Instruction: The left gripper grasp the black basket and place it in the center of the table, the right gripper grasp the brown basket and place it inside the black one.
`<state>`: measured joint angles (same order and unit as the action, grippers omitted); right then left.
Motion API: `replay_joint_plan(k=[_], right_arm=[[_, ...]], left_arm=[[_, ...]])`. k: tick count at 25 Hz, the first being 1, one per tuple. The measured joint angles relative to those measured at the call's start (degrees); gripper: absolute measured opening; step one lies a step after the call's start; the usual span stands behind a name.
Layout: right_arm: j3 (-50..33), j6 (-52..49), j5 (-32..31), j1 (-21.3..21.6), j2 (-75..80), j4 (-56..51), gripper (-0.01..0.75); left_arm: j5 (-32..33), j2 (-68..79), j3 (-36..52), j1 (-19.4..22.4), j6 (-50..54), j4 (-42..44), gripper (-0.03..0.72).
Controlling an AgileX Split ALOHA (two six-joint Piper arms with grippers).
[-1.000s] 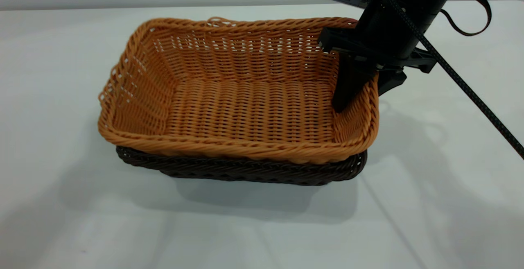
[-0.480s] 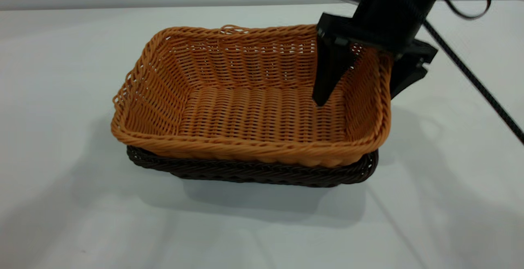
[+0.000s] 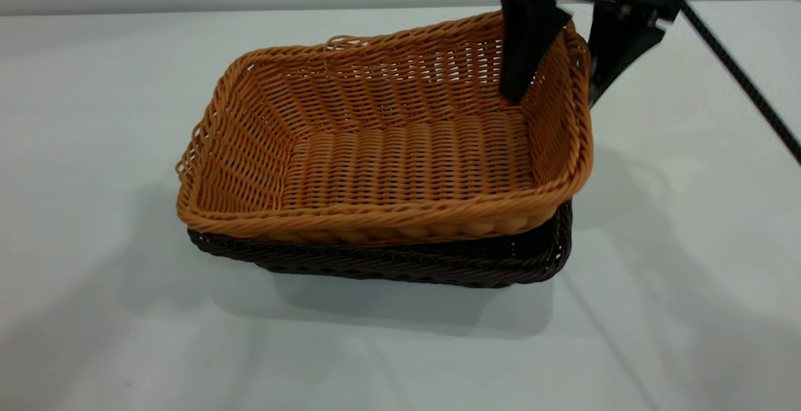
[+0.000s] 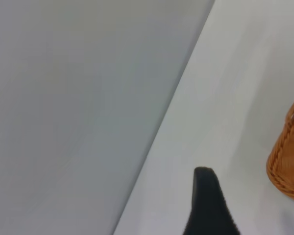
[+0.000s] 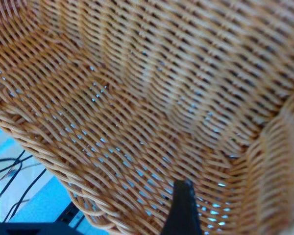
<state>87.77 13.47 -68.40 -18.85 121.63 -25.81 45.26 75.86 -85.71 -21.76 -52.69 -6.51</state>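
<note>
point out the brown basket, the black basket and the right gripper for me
brown basket (image 3: 407, 161), exterior view, on its woven floor.
black basket (image 3: 438, 264), exterior view, on its near side wall below the brown rim.
right gripper (image 3: 551, 95), exterior view, midway between its fingertips, which straddle the brown basket's right wall.

The brown basket (image 3: 400, 148) sits tilted in the black basket (image 3: 438, 261) on the table (image 3: 94, 117), its right side raised.
</note>
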Motion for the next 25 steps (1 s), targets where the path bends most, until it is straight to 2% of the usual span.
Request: replay_joint_plan(k=[7,12,15,18,22,25], right_arm=[[0.33,-4.70,-0.73,0.00,-12.59,7.94,0.509],[0.33,-7.51,-1.78,0.00,-27.75,9.17,0.509],[0.33,-8.24,-2.42,0.00,-38.01,9.98,0.509],[-0.69,-8.42,-2.89,0.00,-47.99,11.21,0.509],[-7.00,-8.48,-3.52,0.00,-61.47,13.02,0.509],[-14.76,-10.07,-3.64,0.00,-71.11,15.39,0.509]], left_arm=[[0.00,-6.80,0.00,0.00,0.06,0.00,0.422],[0.72,-12.98,0.00,0.00,3.14,0.00,0.422],[3.09,-16.83,0.00,0.00,10.41,0.98,0.422],[9.08,-20.17,0.00,0.00,21.01,5.04,0.422],[21.19,-23.20,0.07,0.00,34.84,13.75,0.422],[21.62,-24.45,2.34,0.00,44.46,19.66,0.422]])
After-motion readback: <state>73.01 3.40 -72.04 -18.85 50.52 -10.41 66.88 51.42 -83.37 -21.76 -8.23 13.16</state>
